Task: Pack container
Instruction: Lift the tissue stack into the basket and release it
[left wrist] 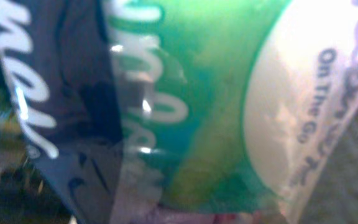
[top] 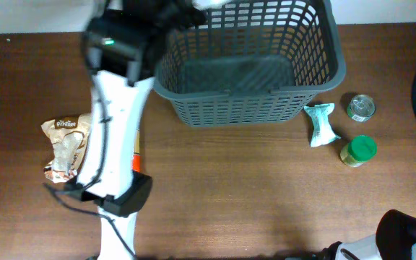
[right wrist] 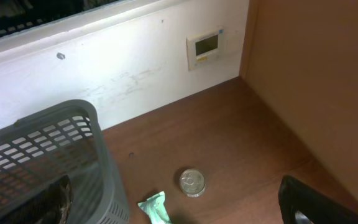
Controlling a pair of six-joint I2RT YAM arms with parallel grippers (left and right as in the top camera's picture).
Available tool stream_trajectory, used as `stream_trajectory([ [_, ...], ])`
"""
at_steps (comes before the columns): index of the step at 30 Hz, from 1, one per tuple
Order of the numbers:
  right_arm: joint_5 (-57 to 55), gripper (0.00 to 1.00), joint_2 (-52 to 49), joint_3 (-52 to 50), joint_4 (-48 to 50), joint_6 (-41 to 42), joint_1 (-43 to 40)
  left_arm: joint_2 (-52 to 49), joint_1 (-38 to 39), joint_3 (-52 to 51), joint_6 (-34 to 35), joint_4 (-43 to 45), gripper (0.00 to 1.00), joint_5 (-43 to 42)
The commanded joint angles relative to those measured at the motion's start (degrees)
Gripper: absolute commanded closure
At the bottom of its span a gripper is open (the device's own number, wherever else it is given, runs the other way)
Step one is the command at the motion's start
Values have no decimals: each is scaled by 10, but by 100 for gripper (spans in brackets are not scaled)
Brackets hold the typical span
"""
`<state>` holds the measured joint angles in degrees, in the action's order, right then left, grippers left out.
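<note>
left pincer point(top: 179, 11) nipped on green packet point(left wrist: 197, 124) above far-left rim of container point(top: 251, 108); right pincer point(right wrist: 316, 205) gaping, empty, well apart

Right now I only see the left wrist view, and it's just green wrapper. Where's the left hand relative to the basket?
Observer: The left hand is above the far left corner of the basket, holding the green packet.
Operator: What's lying on the table?
Observer: A brown snack bag lies left of the left arm.
Operator: And right of the basket?
Observer: A small pale packet, a tin can and a green-lidded jar.
</note>
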<state>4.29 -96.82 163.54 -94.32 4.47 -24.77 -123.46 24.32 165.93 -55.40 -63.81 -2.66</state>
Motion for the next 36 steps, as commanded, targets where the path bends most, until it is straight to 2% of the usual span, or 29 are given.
stream_trajectory([
  [1, -5, 1, -3, 0, 2, 0, -4, -75, 26, -25, -69, 4, 98, -8],
  [4, -5, 1, -3, 0, 2, 0, -4, -128, 37, -33, -69, 3, 98, 2],
  [7, -5, 1, -3, 0, 2, 0, -4, -187, 42, -46, -68, 4, 98, 76],
  [12, -5, 1, -3, 0, 2, 0, -4, -231, 40, -64, -68, 29, 98, 79],
  [13, -5, 1, -3, 0, 2, 0, -4, -238, 39, -69, -66, 38, 94, 78],
  [15, -5, 1, -3, 0, 2, 0, -4, -240, 39, -85, -49, 57, 63, 78],
  [18, -5, 1, -3, 0, 2, 0, -4, -240, 39, -91, -16, 64, 50, 81],
  [21, -5, 1, -3, 0, 2, 0, -4, -223, 40, -91, 34, 63, 17, 81],
  [24, -5, 1, -3, 0, 2, 0, -4, -180, 39, -91, 108, 61, 1, 81],
  [27, -5, 1, -3, 0, 2, 0, -4, -115, 33, -91, 158, 30, 1, 104],
  [29, -5, 1, -3, 0, 2, 0, -4, -67, 30, -91, 185, -5, 1, 155],
  [31, -5, 1, -3, 0, 2, 0, -4, -4, 21, -91, 229, -69, 1, 214],
  [33, -5, 1, -3, 0, 2, 0, -4, 31, 11, -91, 255, -112, 1, 229],
  [36, -5, 1, -3, 0, 2, 0, -4, 73, -17, -91, 346, -166, 1, 262],
])
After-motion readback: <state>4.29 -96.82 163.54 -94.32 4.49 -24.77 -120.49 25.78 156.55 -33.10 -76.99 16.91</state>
